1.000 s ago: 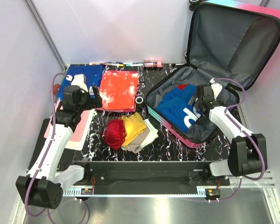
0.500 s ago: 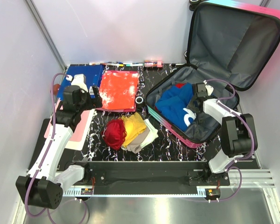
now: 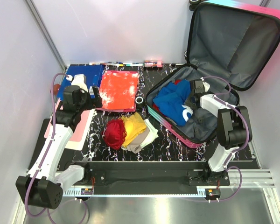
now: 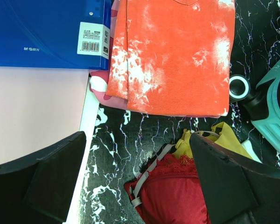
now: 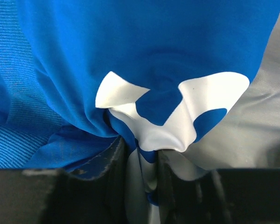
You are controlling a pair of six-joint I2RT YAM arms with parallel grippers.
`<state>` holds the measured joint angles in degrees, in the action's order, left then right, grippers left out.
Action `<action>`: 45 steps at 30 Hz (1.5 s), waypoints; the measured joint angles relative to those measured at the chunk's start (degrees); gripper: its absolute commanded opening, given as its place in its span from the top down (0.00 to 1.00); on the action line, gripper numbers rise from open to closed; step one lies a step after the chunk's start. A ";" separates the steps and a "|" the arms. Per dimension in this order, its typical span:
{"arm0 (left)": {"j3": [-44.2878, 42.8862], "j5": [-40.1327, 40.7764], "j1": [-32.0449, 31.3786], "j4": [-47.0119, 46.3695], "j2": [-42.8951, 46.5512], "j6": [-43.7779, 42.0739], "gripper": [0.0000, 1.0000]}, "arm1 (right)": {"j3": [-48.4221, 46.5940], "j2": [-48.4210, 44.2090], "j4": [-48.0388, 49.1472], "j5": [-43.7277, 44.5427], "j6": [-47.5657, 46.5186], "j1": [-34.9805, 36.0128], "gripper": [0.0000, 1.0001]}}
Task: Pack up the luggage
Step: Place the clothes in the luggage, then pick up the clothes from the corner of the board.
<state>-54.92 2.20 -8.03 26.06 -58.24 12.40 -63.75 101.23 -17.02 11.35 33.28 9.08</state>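
**A:** While its lid is raised, where is the luggage (image 3: 233, 42) found?

**B:** It is laid open at the right of the table (image 3: 99, 145), and a blue shirt (image 3: 173, 100) is bunched in its lower half.

**A:** How is the right gripper (image 3: 194, 95) set?

**B:** It is lowered into the luggage. Its jaws are narrowed on a fold of the blue shirt (image 5: 130, 46), and the white print is pinched between the fingers (image 5: 114, 158).

**A:** And the left gripper (image 3: 91, 98)?

**B:** It is spread wide above the table and nothing is gripped. A red bra (image 4: 172, 198) is seen beneath it, with an orange shirt (image 4: 172, 56) and a folder (image 4: 46, 32) beyond.
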 measured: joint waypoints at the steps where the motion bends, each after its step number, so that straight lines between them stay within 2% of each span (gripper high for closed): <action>1: 0.00 0.02 0.00 0.00 0.00 0.00 0.01 | 0.00 0.00 0.00 -0.02 0.00 0.00 0.53; 3: 0.00 0.17 -0.02 0.00 0.00 -0.02 0.01 | 0.00 0.00 0.04 -0.04 0.07 0.02 0.44; 4: 0.00 0.17 0.00 0.00 0.00 -0.02 0.01 | 0.00 0.00 0.15 -0.09 -0.17 0.02 0.33; 8: 0.00 0.17 -0.02 0.00 0.00 -0.15 0.01 | 0.09 -0.52 0.90 -0.13 -0.74 0.02 0.08; 11: 0.00 0.15 -0.02 0.00 0.00 -0.15 0.01 | 0.44 -2.86 0.57 -0.13 -1.46 0.02 0.03; 23: 0.00 -0.11 -0.02 0.00 0.00 -0.15 0.01 | -0.09 -19.12 -3.02 1.92 -6.45 0.09 0.04; 29: 0.00 -0.42 -0.07 0.00 0.00 -0.15 0.01 | -5.66 -19.28 -3.93 -6.21 -10.69 0.42 0.11; 33: 0.00 -0.57 -0.09 0.00 0.00 -0.15 0.01 | -10.75 -16.41 -3.82 -9.64 -13.57 4.55 0.11; 36: 0.00 -0.57 -0.13 0.00 0.00 -0.15 0.01 | -15.23 -12.92 -3.58 -10.88 -15.58 10.34 0.11; 40: 0.00 -0.59 -0.15 0.00 0.00 -0.15 0.01 | -22.25 -6.34 -1.70 -15.65 -16.35 16.90 0.11; 45: 0.00 -0.61 -0.24 0.00 0.00 -0.13 0.01 | -32.89 4.66 1.07 -20.61 -15.85 20.02 0.13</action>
<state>-54.92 1.58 -8.27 26.06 -58.24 12.27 -96.64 105.89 -15.94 -9.26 17.43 29.10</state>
